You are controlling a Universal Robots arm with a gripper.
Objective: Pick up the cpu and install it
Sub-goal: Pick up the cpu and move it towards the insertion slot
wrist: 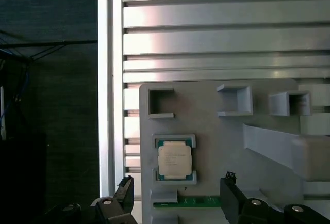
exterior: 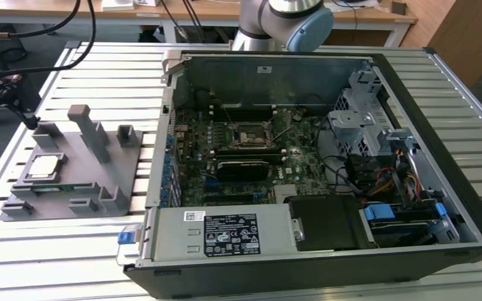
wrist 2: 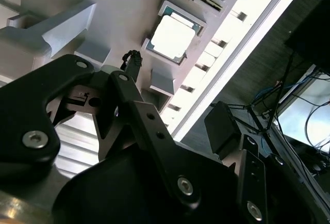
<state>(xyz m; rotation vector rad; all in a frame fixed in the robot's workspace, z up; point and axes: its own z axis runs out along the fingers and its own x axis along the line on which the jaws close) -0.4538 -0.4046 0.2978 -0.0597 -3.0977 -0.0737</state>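
Black fingertips (wrist: pixel 230 181) of the hand (wrist: pixel 178 184) sit closest in the first wrist view. They are spread wide with nothing between them, so the hand is open and empty. In the second wrist view its dark bolted linkages fill the foreground.

Beyond the fingertips lies the cpu (wrist: pixel 175 161). It is a small flat square with a pale, dull silver metal lid and a thin greenish rim showing around the edge. It rests flat in a shallow recess of the grey holder plate (wrist: pixel 216 141), kept in by two grey lips on opposite sides. The hand is clear of it. A few faint lines of print cross the lid, but I cannot read them.

Just beside the cpu's recess, a long narrow green memory stick (wrist: pixel 198 201) lies in its own slot on the same plate.

In the exterior view the plate stands on the slatted metal counter (exterior: pixel 98 63), to the exterior view's left of the open computer case (exterior: pixel 442 125). The cpu (exterior: pixel 42 165) is still on the plate, well apart from the black socket frame (exterior: pixel 248 135) on the motherboard. A black label (exterior: pixel 228 235) and a smaller sticker (exterior: pixel 193 216) sit on the silver box at the case's near edge, and their text cannot be made out.
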